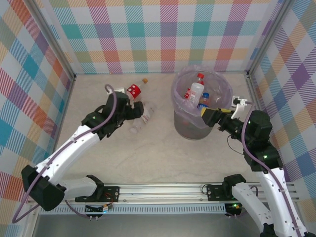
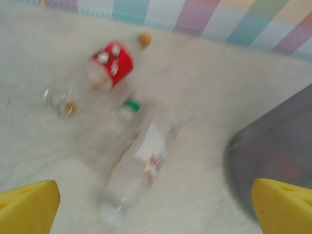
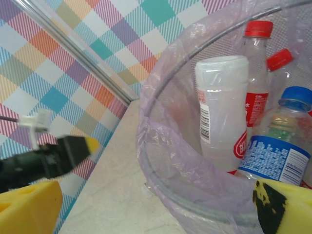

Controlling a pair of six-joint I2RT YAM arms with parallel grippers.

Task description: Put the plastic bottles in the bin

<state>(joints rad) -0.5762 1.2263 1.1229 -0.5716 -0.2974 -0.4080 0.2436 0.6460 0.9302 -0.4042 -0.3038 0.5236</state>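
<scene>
Left gripper [image 2: 156,209], spread wide, hovers over a clear bottle [image 2: 139,161] left of the bin [image 1: 190,129], seemingly to straddle it; right gripper [image 3: 156,204] gapes empty at its rim

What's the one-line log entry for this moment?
left fingers: open, near loose bottles on table | right fingers: open, at bin rim | binned bottles: several | held: nothing

Left claw [image 2: 156,210], right claw [image 3: 157,209] open.
</scene>
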